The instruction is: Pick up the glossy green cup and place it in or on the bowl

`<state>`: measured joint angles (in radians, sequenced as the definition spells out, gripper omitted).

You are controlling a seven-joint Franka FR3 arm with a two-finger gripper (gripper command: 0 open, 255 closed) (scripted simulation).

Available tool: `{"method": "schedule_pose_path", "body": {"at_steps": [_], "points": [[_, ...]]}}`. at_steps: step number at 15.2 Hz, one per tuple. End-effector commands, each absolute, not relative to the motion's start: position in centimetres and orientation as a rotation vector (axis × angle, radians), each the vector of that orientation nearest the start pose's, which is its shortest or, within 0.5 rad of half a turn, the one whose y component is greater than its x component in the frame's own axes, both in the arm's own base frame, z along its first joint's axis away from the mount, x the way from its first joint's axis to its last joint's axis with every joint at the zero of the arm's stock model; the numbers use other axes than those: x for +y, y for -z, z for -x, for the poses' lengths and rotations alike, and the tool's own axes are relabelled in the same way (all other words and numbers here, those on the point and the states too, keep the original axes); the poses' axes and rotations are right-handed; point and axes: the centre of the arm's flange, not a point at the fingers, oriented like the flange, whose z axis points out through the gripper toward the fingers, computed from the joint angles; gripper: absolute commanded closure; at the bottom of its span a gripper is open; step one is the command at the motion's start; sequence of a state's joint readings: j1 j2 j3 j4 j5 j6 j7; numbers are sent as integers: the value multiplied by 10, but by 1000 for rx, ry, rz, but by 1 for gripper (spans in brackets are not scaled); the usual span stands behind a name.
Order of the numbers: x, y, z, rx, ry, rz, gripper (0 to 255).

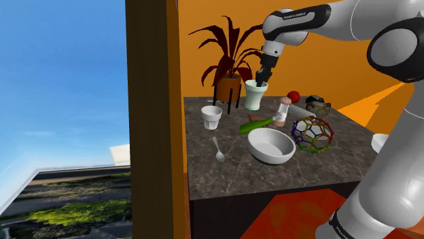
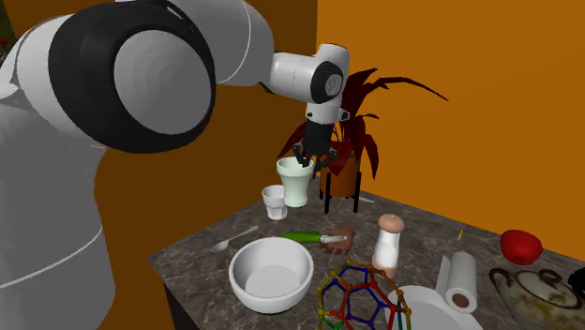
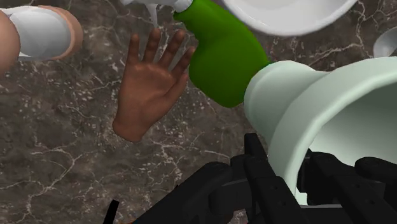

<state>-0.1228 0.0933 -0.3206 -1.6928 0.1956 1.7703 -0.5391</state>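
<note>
Low in the middle of the shoulder view, a spoon [image 1: 218,149] lies on the dark marbled worktop [image 1: 217,180]. Right of it sits the white bowl [image 1: 272,146], open side up. A wire ball of coloured rods [image 1: 312,133] stands just beside the bowl on its right. Higher in the frame a green bottle [image 1: 257,124] lies on its side, with a brown model hand [image 3: 147,89] next to it and a small white cup [image 1: 212,117] to the left. Farther up, at centre, the pale green cup [image 1: 255,96] stands upright, well apart from the bowl. The end effector [image 1: 261,81] is clamped on its rim, the cup's wall between the black fingers [image 3: 264,178]. I cannot tell whether its base touches the worktop. Behind it a red-leaved potted plant [image 1: 230,58] stands before an orange wall [image 1: 193,61].
</note>
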Motion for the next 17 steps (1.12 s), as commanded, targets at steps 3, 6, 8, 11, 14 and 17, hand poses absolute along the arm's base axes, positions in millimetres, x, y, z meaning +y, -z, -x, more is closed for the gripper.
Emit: {"method": "schedule_pose_path", "body": {"at_steps": [3,6,8,11,14,17], "points": [[-218,-539,-490,-87,101,2990,255],[-209,-544,-452,-87,101,2990,255],[-202,-548,-426,-87,101,2990,255],[-192,-553,-388,-87,101,2990,255],[-189,-544,-376,-87,101,2990,255],[-189,-528,-376,-87,101,2990,255]]}}
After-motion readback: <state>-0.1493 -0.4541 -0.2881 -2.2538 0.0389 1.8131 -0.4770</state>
